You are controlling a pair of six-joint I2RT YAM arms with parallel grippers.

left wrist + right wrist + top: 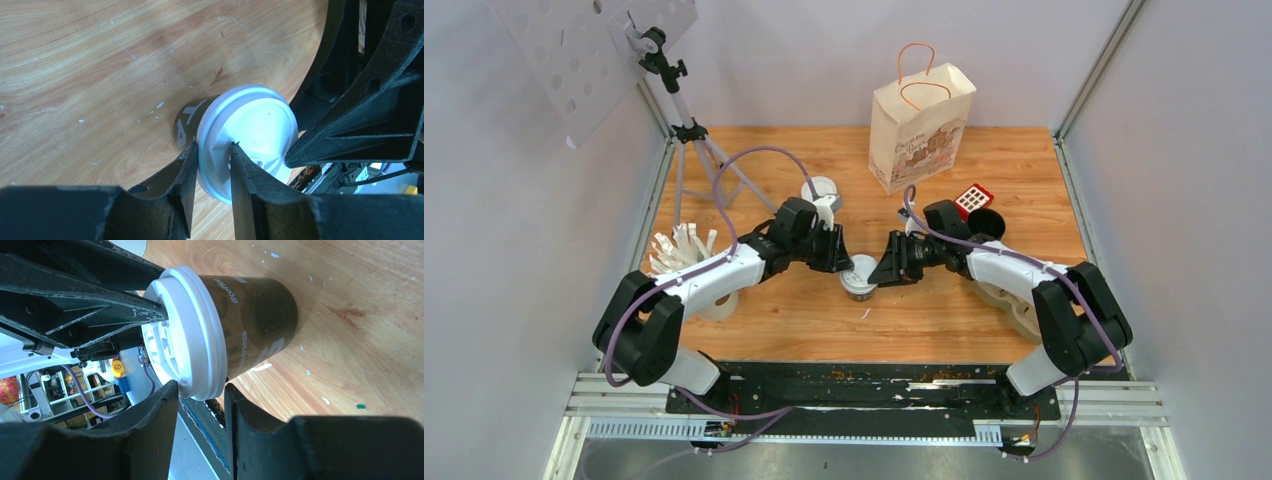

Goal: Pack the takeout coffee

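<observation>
One takeout coffee (pixel 860 280), a dark brown cup with a white sip lid, stands upright mid-table between both arms. My left gripper (pixel 842 262) pinches the lid's rim (pixel 215 131): one finger (pixel 186 167) is outside the rim and the other (pixel 246 172) rests on the lid top. From the opposite side, my right gripper (pixel 884 270) straddles the same lid's edge (pixel 202 340), its fingertips (pixel 170 402) loosely either side of the rim. A second white-lidded cup (pixel 821 189) stands behind the left arm, its sides mostly hidden.
A paper bag (pixel 921 125) with handles stands upright at the back centre. A red box (pixel 973 199) and a black cup (pixel 987 222) sit behind the right arm. A white fanned holder (pixel 679 250) is at the left, with a tripod (pixel 686 135) behind it.
</observation>
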